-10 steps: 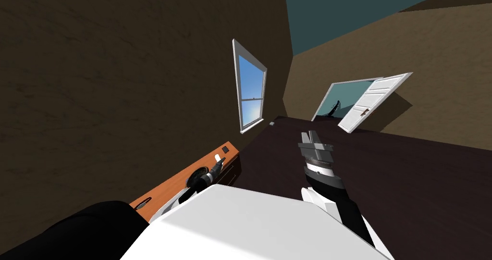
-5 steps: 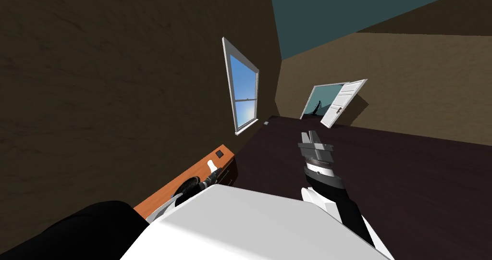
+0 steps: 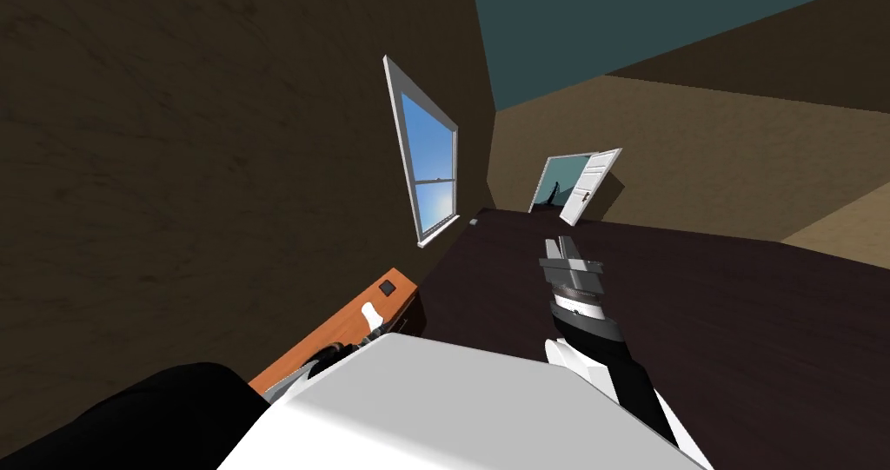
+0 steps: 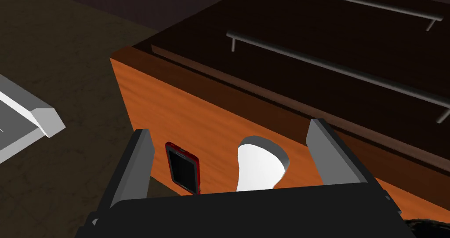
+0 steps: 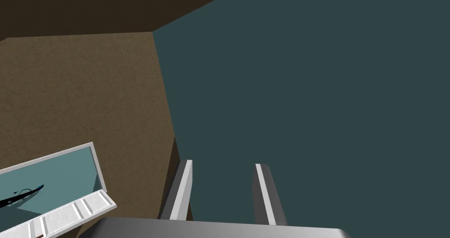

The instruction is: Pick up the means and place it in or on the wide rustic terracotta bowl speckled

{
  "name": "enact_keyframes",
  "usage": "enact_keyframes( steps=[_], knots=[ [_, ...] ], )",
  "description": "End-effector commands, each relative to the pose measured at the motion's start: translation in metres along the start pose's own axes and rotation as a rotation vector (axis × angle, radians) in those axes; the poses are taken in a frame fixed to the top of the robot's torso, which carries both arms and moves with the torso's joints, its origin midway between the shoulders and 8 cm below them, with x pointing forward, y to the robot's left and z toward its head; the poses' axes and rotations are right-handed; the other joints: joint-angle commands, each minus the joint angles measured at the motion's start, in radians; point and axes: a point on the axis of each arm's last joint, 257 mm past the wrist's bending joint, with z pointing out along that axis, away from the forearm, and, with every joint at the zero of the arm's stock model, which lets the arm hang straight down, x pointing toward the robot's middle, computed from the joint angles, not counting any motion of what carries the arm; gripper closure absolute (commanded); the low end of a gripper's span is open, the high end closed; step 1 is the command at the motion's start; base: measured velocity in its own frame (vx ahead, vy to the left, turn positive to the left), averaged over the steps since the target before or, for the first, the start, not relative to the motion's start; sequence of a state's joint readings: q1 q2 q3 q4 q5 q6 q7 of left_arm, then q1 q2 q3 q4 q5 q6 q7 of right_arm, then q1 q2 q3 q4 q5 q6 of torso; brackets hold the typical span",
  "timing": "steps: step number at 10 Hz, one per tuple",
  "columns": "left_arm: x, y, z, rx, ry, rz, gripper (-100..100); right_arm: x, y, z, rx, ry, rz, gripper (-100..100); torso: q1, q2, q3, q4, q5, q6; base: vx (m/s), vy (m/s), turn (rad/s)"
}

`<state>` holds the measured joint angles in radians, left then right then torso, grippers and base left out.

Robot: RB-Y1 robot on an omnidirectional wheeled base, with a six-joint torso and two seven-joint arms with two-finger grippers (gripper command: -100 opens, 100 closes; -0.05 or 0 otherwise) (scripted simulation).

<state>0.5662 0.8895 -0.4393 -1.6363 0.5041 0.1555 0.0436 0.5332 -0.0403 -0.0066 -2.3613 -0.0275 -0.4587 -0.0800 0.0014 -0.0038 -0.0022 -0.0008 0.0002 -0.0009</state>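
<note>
Your left pincer [image 4: 230, 129] stood wide open over the orange wooden tabletop [image 4: 184, 112], framing a white cone-shaped object [image 4: 259, 165] and a red-edged black phone [image 4: 183, 167], while your right pincer [image 5: 224, 163] gaped narrowly, empty.

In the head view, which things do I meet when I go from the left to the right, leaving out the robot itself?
orange wooden cabinet top → tall white-framed window with blue sky → small grey block at the wall's foot → open white panelled door

One phone [image 4: 183, 168], one white object [image 4: 259, 165], two handles [image 4: 334, 68].
</note>
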Motion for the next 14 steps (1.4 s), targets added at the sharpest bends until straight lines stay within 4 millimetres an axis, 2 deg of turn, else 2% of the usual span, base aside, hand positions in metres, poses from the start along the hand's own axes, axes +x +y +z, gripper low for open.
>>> enact_keyframes(
  steps=[1,2,3,4,7,9,10,11,12,14],
  knots=[
    [-0.004,0.028,0.002,-0.073,0.003,-0.012,-100,0.0,0.0,0.0,0.0,0.0,0.0,0,0.0,0.0,0.0,0.0,0.0,0.0,0.052,0.028,-0.151],
    [-0.007,0.032,0.001,-0.081,-0.002,-0.012,-100,0.0,0.0,0.0,0.0,0.0,0.0,0,0.0,0.0,0.0,0.0,0.0,0.001,0.037,0.025,-0.092],
    [-0.012,0.054,-0.001,-0.136,-0.002,-0.023,-100,0.0,0.0,0.0,0.0,0.0,0.0,0,0.0,0.001,0.001,0.0,0.0,0.0,0.044,0.027,-0.172],
    [-0.013,0.055,-0.001,-0.14,-0.004,-0.023,-100,0.0,0.0,0.0,0.0,0.0,0.0,0,0.0,0.001,0.001,0.0,0.0,0.001,0.042,0.028,-0.107],
    [-0.033,0.118,-0.014,-0.298,-0.022,-0.056,-100,0.0,0.0,0.0,0.0,0.0,0.0,0,0.001,-0.001,0.0,0.0,0.0,0.001,0.072,0.046,-0.249],
    [-0.046,0.152,-0.025,-0.386,-0.04,-0.078,-100,0.0,0.0,0.0,0.0,0.0,0.0,0,0.003,-0.003,-0.001,0.0,0.001,0.0,0.094,0.083,-0.241],
    [-0.046,0.152,-0.025,-0.386,-0.04,-0.078,-100,0.0,0.0,0.0,0.0,0.0,0.0,0,0.003,-0.003,-0.001,0.0,0.001,0.0,0.054,0.056,-0.095],
    [-0.051,0.165,-0.03,-0.42,-0.047,-0.088,-100,0.0,0.0,0.0,0.0,0.0,0.0,0,0.001,-0.001,-0.001,0.0,0.0,0.0,0.045,0.039,-0.137],
    [-0.053,0.167,-0.031,-0.424,-0.051,-0.088,-100,0.0,0.0,0.0,0.0,0.0,0.0,0,0.0,0.0,0.0,0.0,0.0,0.0,0.033,0.029,-0.075],
    [-0.064,0.192,-0.042,-0.49,-0.071,-0.106,-100,0.0,0.0,0.0,0.0,0.0,0.0,0,0.0,0.0,0.0,0.0,0.0,0.0,0.051,0.048,-0.174]
  ],
)
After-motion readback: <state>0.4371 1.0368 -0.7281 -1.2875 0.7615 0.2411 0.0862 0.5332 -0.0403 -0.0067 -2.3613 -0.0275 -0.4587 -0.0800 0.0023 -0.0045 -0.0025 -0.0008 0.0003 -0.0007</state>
